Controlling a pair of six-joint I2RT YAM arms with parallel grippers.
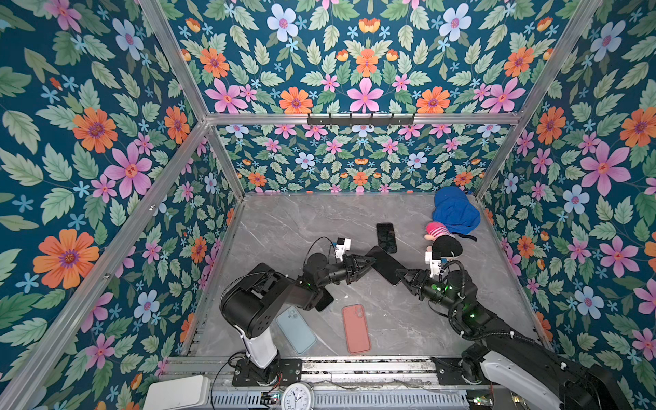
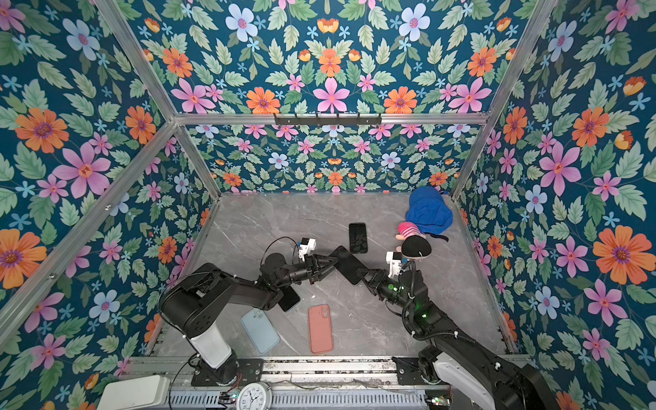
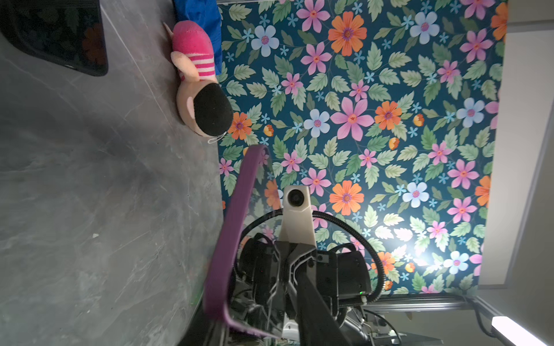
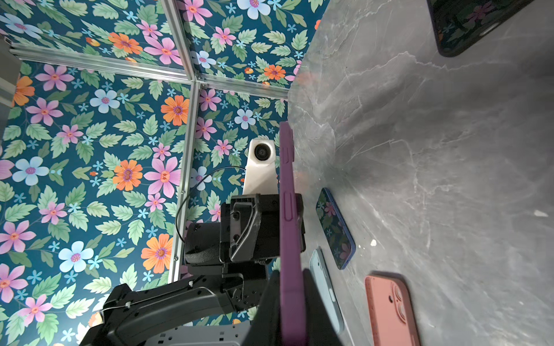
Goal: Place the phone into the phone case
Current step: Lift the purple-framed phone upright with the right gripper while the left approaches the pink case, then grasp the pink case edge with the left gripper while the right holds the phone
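Two grippers, the left gripper (image 1: 370, 262) and the right gripper (image 1: 401, 275), are seen in both top views at opposite ends of a dark phone (image 1: 385, 264) held above the marble table (image 1: 284, 230). In the left wrist view, a purple case (image 3: 232, 239) around the phone is shown edge-on. In the right wrist view, the case is pinched by the right gripper's closed jaws; the left gripper's opening cannot be told.

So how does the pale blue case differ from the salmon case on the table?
The pale blue case lies slanted, close to the left arm's base; the salmon case lies almost straight, nearer the middle. Both lie flat, back up, camera cutout at the far end.
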